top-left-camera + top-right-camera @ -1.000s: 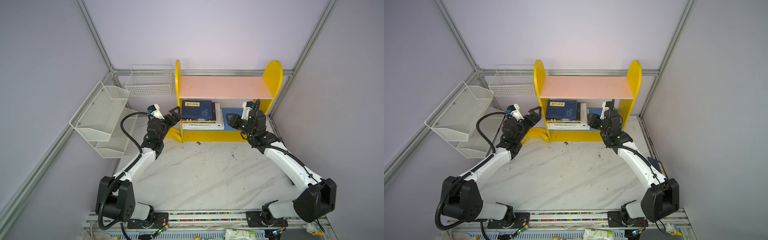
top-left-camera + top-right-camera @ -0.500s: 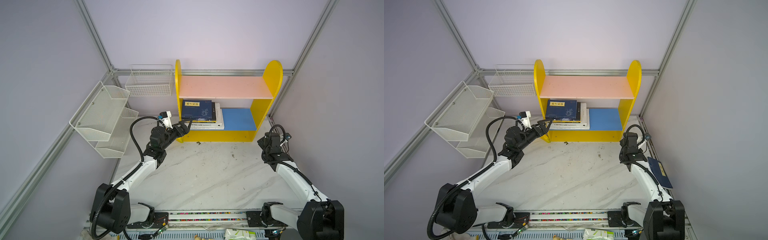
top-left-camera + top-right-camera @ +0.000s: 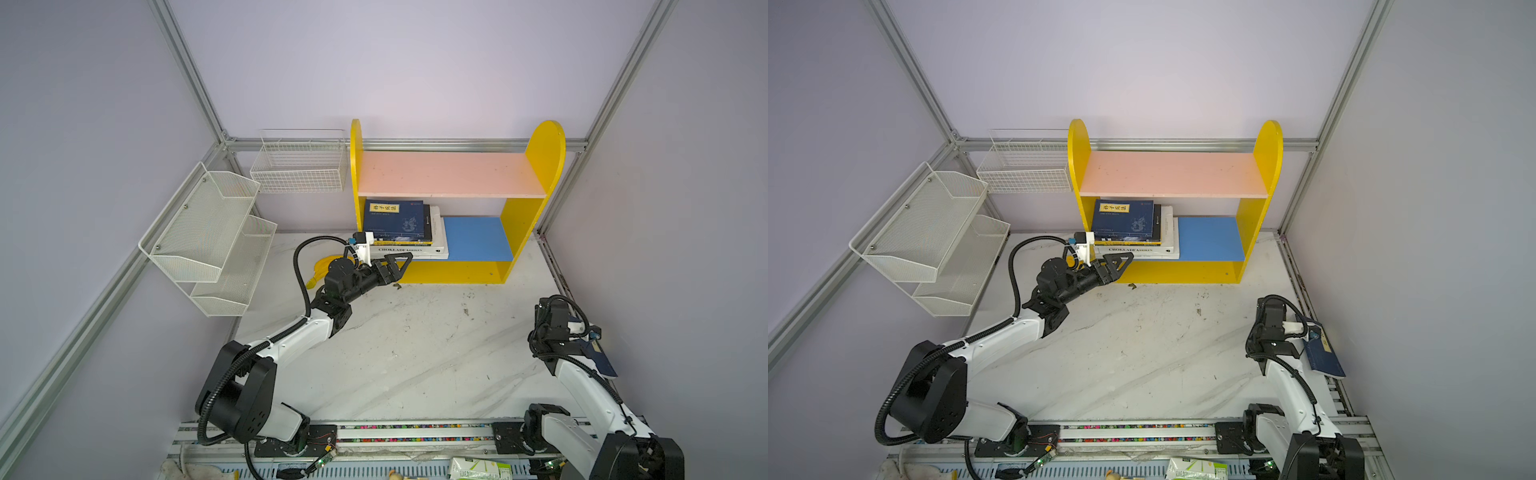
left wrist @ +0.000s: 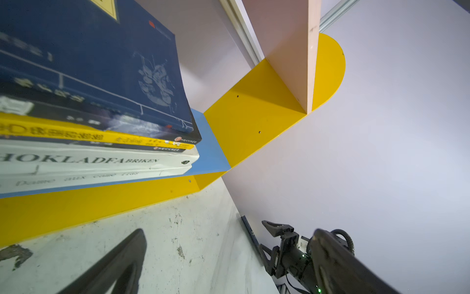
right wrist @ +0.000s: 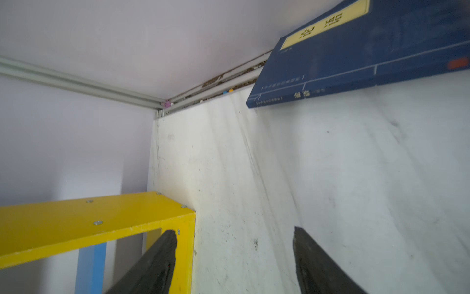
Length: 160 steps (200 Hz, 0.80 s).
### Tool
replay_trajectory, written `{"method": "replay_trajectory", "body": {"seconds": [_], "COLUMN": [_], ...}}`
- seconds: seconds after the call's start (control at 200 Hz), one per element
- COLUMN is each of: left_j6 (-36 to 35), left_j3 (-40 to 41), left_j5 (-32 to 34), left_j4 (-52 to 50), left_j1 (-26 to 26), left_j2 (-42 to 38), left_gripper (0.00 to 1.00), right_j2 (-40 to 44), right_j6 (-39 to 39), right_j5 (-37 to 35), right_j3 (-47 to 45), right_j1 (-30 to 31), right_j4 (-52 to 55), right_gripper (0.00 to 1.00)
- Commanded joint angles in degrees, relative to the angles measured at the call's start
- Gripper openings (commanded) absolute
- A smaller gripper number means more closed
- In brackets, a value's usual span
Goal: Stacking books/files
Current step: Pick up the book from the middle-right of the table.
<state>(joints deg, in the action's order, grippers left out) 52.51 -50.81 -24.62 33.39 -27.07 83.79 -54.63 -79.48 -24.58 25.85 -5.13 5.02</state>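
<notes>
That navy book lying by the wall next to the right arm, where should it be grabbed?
Probably its long edge facing the open table, approached from that side. The navy book leans against the wall behind it, so only that edge looks reachable; the right fingers would pinch its thin thickness, one sliding underneath.

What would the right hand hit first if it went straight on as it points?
Probably the white marbled tabletop beside the yellow shelf unit; only bare surface shows ahead of the open right hand, depth unclear.

We see the marbled desk bearing a yellow shelf, books stacked on its blue board, and one navy book apart.
</notes>
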Motion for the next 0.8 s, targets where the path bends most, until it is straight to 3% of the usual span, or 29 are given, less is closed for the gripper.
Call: {"method": "replay_trajectory", "body": {"seconds": [0.0, 0.22, 0.545, 0.795], "left_j6": [1.0, -1.9, -3.4, -3.6], "left_j3": [-3.0, -10.7, -15.6, -17.9], "left_j5": [-4.8, -14.6, -14.4, -13.4], "left_j4": [5.2, 0.7, -2.0, -4.2], "left_j1": [-2.8, -10.9, -18.9, -19.6], "left_j2": [1.1, 8.0, 14.4, 15.7], "left_gripper": [1.0, 1.0, 1.0, 1.0], "right_j2": [1.7, 1.3, -7.2, -9.1], "right_j6": [-6.0, -3.8, -2.2, -4.8], "right_j5": [-1.5, 2.2, 12.2, 10.9], "right_j3": [-3.3, -6.0, -9.4, -12.4], "right_j1": [-2.8, -10.3, -20.8, -22.5], "right_j4": [-2.6, -6.7, -18.1, -24.5], "right_gripper": [0.73, 0.74, 0.76, 0.72]}}
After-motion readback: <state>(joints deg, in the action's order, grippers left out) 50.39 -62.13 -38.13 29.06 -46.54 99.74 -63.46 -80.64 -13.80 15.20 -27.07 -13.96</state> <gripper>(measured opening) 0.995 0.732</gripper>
